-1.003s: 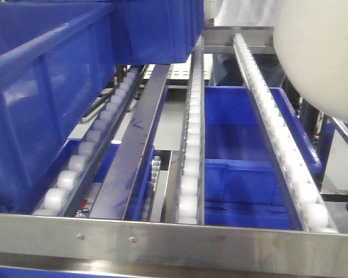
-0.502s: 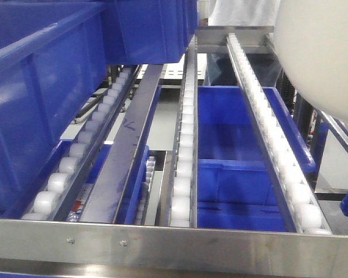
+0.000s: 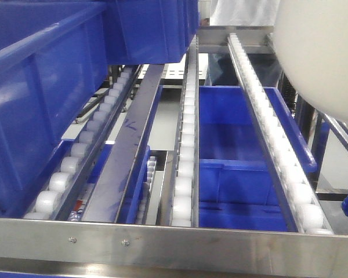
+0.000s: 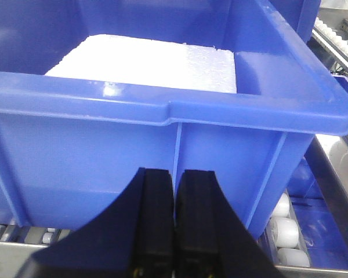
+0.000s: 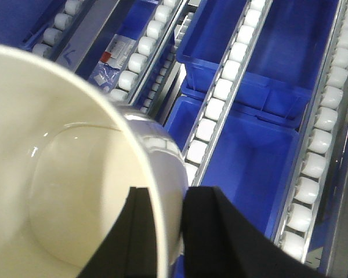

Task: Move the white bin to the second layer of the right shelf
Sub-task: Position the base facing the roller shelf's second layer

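The white bin (image 3: 319, 52) hangs in the air at the upper right, above the sloped steel rack level. My right gripper (image 5: 170, 194) is shut on the bin's wall, one finger inside the glossy cream tub (image 5: 64, 174) and one outside. Below it run lanes of white rollers (image 5: 220, 95) of the right shelf second layer, with its steel front rail (image 3: 174, 243) nearest me. My left gripper (image 4: 175, 174) is shut with nothing between its fingers, just in front of a blue crate (image 4: 162, 145).
The blue crate by the left gripper holds a white foam block (image 4: 151, 61). Large blue crates (image 3: 40, 98) sit on the left roller lanes. Another blue crate (image 3: 238, 156) lies on a lower level under the lanes. A person in white (image 3: 243, 11) stands behind the rack.
The front view has shifted slightly, so the rack lanes sit a little further left in frame. The white bin stays held at the upper right.
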You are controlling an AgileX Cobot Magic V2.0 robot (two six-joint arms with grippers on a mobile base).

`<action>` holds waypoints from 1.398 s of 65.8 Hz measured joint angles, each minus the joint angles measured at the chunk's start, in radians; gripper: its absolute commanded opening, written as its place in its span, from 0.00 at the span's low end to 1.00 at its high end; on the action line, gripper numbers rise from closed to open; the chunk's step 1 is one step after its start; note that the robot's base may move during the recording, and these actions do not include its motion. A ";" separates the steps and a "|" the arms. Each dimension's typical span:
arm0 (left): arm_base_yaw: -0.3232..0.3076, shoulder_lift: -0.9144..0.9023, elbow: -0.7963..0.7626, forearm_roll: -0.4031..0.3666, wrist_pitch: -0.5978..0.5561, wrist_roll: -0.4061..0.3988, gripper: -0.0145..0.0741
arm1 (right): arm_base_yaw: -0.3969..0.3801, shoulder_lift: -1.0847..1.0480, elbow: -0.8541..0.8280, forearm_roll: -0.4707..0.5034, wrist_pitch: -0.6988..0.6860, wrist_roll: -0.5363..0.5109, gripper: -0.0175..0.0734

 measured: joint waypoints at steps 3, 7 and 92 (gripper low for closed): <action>0.000 0.000 0.000 0.000 0.000 0.000 0.26 | 0.000 0.000 0.000 0.000 0.000 0.000 0.25; 0.000 0.000 0.000 0.000 0.000 0.000 0.26 | 0.000 0.000 0.000 0.000 0.000 0.000 0.25; 0.000 0.000 0.000 0.000 0.000 0.000 0.26 | 0.000 0.038 0.000 0.000 -0.095 0.000 0.25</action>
